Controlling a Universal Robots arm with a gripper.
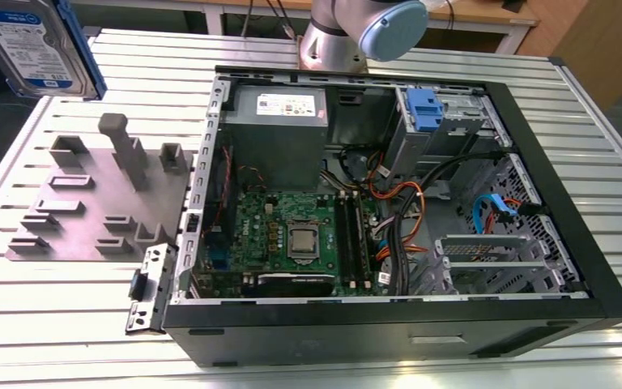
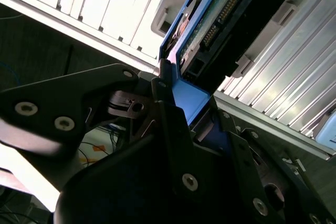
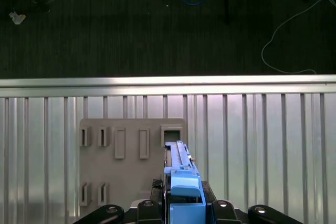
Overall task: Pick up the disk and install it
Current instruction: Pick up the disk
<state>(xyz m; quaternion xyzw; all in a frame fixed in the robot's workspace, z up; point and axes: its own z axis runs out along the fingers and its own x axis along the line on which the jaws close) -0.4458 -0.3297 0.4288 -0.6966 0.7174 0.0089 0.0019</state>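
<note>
Your gripper (image 2: 191, 106) is clamped on the disk (image 2: 220, 19). In the second wrist view you can see a black finger (image 2: 168, 114) pressed against each side of the blue rail (image 2: 189, 98) at the disk's end, with no gap left.

In the exterior view, the disk (image 1: 32, 44) hangs in the air at the top corner on the exterior view's left. It is well above the metal table (image 1: 62, 324) and touches nothing there. Its white-and-blue label faces you.

In the first wrist view you look along the thin edge of the disk (image 3: 178, 163). The gripper (image 3: 184, 208) holds it at the near end, and the grey plate (image 3: 131, 166) with its slots lies flat on the table beyond it.

The open computer case (image 1: 570, 243) lies on its side on the table, just beside the grey plate (image 1: 84, 211) and well apart from the disk. Inside it you can see a green board (image 1: 289, 235) and loose wires. The robot arm (image 1: 343, 32) stands at the far end of the case.
</note>
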